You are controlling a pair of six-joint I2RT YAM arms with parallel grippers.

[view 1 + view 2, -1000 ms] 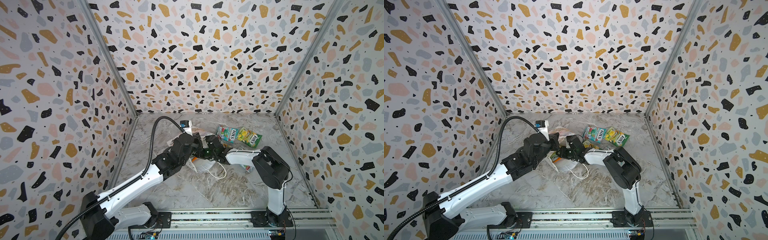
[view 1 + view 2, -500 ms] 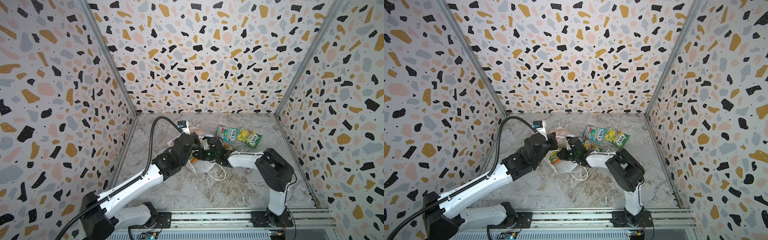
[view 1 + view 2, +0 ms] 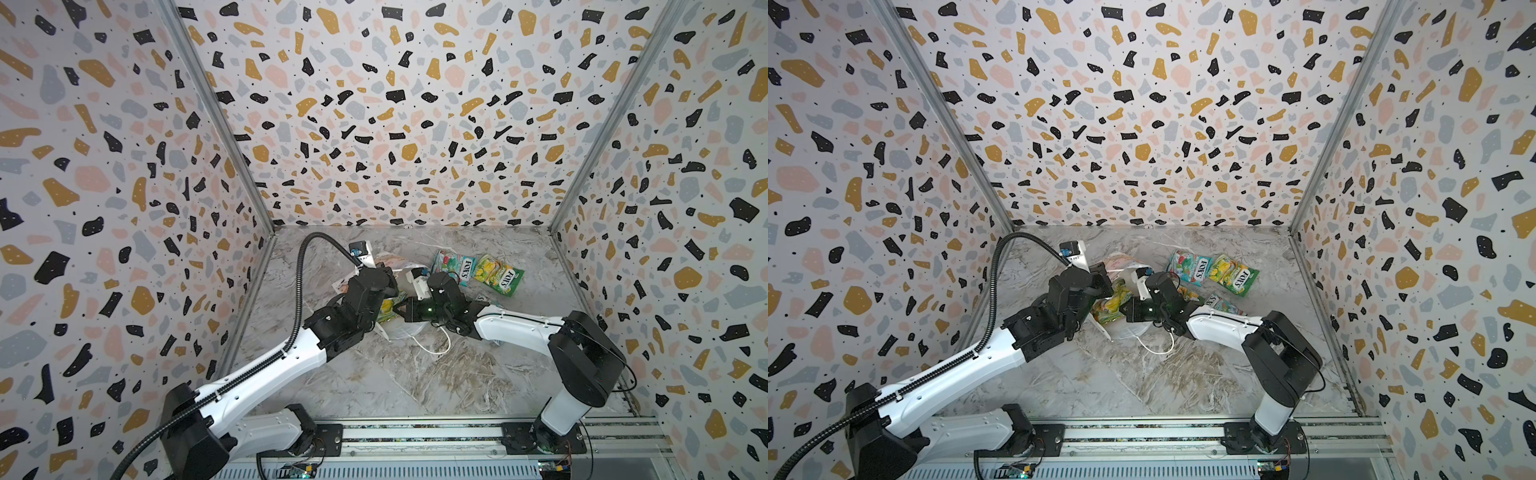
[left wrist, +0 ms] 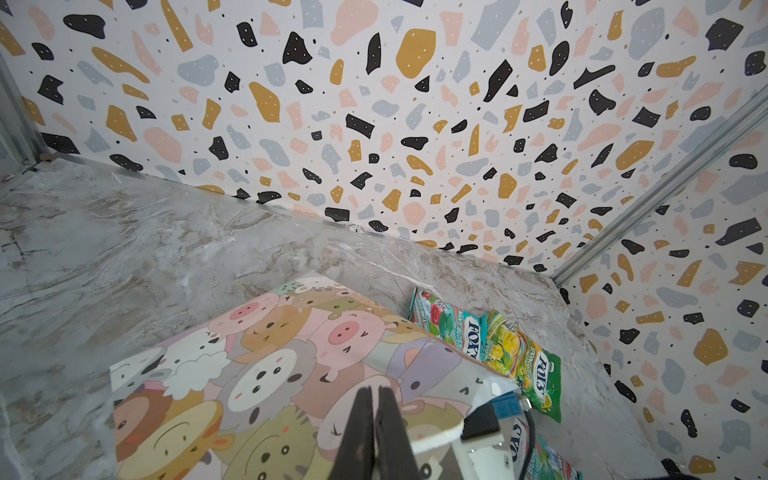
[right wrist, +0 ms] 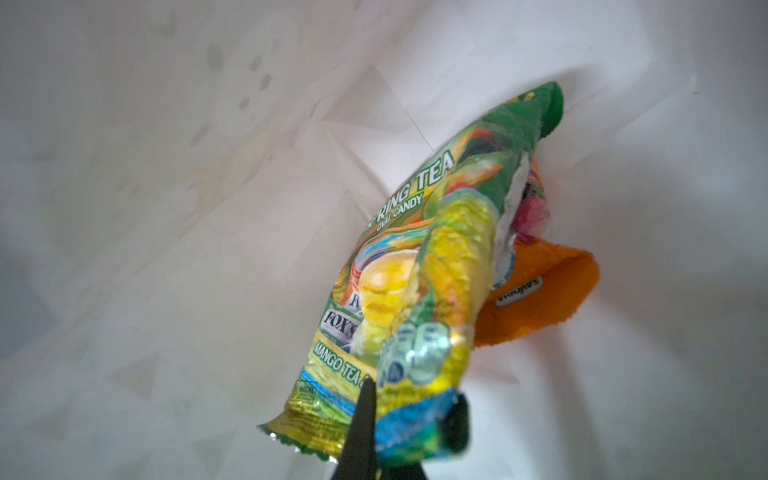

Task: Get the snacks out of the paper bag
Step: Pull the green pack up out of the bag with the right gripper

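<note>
Right wrist view: right jaws are pinched tight on the near crimped end of a green-yellow packet (image 5: 415,270) sitting inside the paper bag (image 5: 166,208). Its long axis runs straight away from the jaws, deeper into the bag, and an orange packet (image 5: 548,299) is tucked right behind it, touching. So I'd guess the pull wants to go straight back along that axis, out the mouth. Left jaws are closed on the bag's printed upper wall in the left wrist view, looks like they're propping the mouth open. Out on the desk (image 3: 415,374), a teal-red packet (image 3: 453,266) and a second green-yellow packet (image 3: 500,276) lie side by side beyond the bag
</note>
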